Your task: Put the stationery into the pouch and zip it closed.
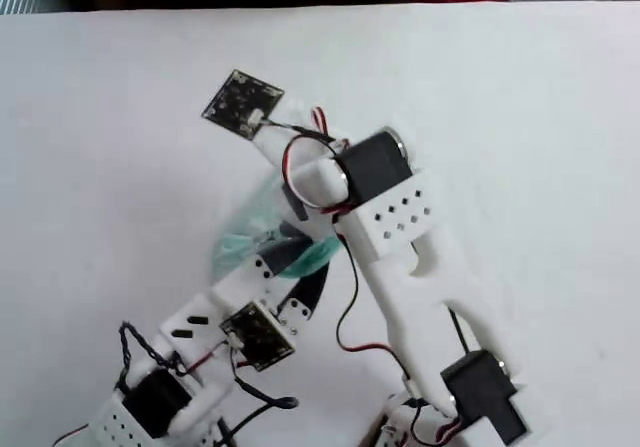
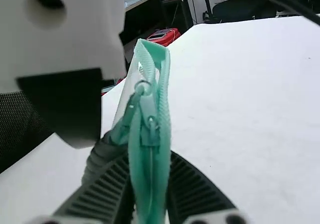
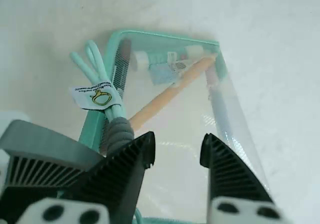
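White worktop [image 1: 540,117] with two arms entering from its near edge. The right arm [image 1: 420,267] rises from near the middle of that edge and bends in over the centre. The left arm [image 1: 190,337] comes from the near left corner and meets it there. Between their ends, close to the middle of the worktop and slightly toward the left arm's side, is the pouch [image 3: 200,114], which has clear walls and mint-green edging. The left gripper [image 2: 150,164] is clenched on the pouch's green zipper strip, which stands up between its dark ribbed fingers [image 2: 195,189]. The right gripper [image 3: 177,149] is poised over the clear wall with its jaws released and spread apart; contact with the wall cannot be judged. Inside the pouch a tan pencil [image 3: 165,98] lies diagonally, with a pale pen [image 3: 220,108] along one side. Small whitish pieces lie at the far end, too blurred to name. A looped green cord [image 3: 87,66] at the zipper edge carries a white paper tag [image 3: 97,96].
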Controlling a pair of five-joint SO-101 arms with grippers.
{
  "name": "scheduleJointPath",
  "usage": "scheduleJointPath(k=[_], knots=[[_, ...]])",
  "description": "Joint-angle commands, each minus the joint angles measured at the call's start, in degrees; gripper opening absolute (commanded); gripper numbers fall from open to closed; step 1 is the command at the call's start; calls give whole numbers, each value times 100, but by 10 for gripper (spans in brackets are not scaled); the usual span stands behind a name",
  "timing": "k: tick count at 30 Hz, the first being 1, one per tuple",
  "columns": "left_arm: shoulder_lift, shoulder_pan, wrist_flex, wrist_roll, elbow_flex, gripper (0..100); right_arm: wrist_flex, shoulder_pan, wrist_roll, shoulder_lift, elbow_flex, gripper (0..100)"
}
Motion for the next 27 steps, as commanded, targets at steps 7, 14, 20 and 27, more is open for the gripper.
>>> scheduleJointPath(k=[7, 14, 20, 27], knots=[[40, -57, -53, -44, 176, 24, 92, -681, -105, 31, 396, 159], [40, -57, -53, -44, 185, 24, 101, -892, -703, 40, -659, 159], [40, -57, -53, -53, 193, 24, 101, -1218, -404, 101, 220, 159], [40, -57, -53, -53, 185, 24, 101, -145, 246, 92, 774, 159]])
